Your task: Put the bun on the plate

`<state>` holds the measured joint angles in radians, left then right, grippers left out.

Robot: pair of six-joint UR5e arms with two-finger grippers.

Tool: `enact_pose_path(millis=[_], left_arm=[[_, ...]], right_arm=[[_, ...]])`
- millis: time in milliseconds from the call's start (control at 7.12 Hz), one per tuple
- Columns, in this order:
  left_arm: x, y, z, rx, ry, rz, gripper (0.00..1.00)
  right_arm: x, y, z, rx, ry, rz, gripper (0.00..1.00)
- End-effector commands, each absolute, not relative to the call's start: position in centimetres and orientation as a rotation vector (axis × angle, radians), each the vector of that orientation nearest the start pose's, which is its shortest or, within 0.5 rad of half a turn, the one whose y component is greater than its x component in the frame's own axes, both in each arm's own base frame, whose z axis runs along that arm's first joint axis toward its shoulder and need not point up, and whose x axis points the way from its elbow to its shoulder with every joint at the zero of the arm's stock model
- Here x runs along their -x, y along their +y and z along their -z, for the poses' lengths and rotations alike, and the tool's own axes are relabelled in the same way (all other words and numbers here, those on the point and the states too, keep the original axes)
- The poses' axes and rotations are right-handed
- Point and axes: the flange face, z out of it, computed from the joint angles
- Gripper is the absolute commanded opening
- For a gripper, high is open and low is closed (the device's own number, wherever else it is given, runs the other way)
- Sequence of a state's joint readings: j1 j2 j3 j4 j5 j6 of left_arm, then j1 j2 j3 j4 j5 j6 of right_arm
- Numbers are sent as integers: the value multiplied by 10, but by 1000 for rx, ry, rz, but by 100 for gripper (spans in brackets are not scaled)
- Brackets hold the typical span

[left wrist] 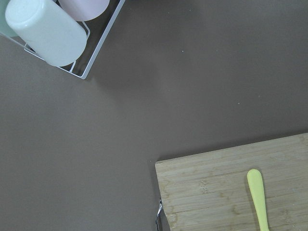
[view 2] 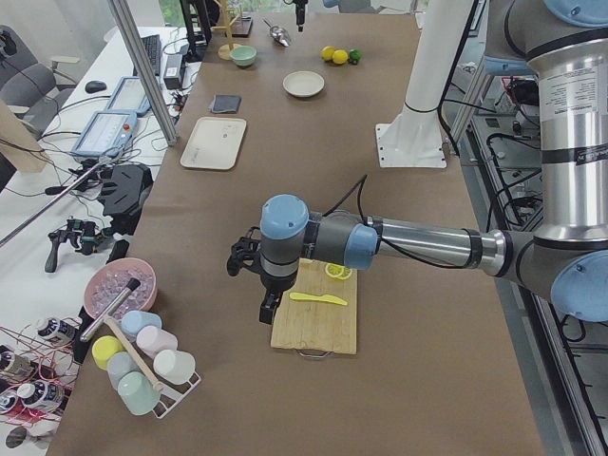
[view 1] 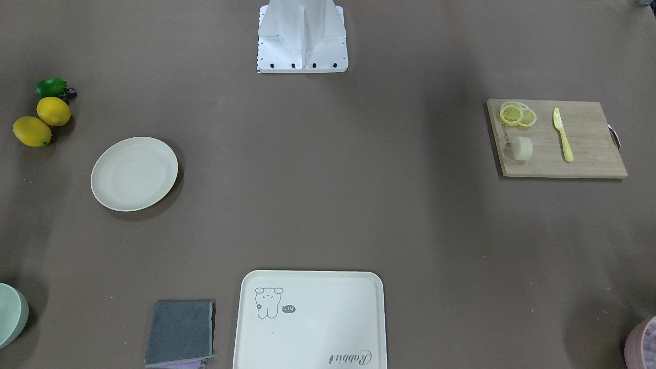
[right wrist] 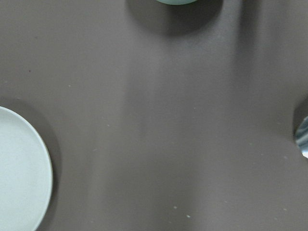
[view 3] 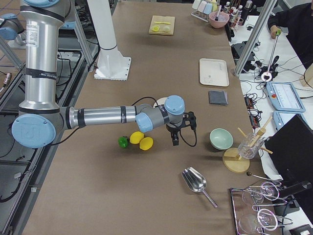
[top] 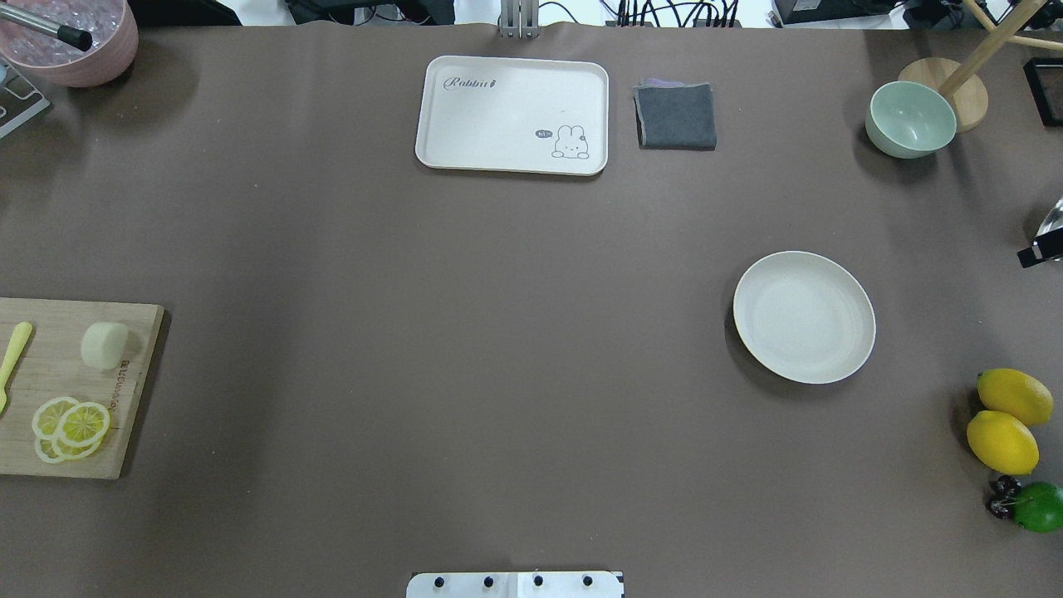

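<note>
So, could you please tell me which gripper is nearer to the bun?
Left. The left gripper hangs by the edge of the cutting board that the bun lies on; the right gripper hangs near the lemons, toward the table's other end.

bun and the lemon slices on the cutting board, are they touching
Apart. The overhead exterior view shows a strip of bare cutting board between the bun and the lemon slices; the front-facing view shows the same gap.
</note>
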<state>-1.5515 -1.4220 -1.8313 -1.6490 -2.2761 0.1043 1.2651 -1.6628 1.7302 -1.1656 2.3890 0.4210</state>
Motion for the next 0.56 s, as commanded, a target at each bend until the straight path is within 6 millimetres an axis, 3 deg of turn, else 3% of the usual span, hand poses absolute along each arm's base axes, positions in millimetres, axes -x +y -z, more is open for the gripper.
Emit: enact_pose_path(millis=[0, 421], left_arm=[[60, -440, -596, -209, 695, -185, 98], [59, -440, -598, -206, 697, -185, 98]], right_arm=[[158, -463, -550, -77, -987, -5, 99], [221, -463, -537, -54, -961, -30, 97]])
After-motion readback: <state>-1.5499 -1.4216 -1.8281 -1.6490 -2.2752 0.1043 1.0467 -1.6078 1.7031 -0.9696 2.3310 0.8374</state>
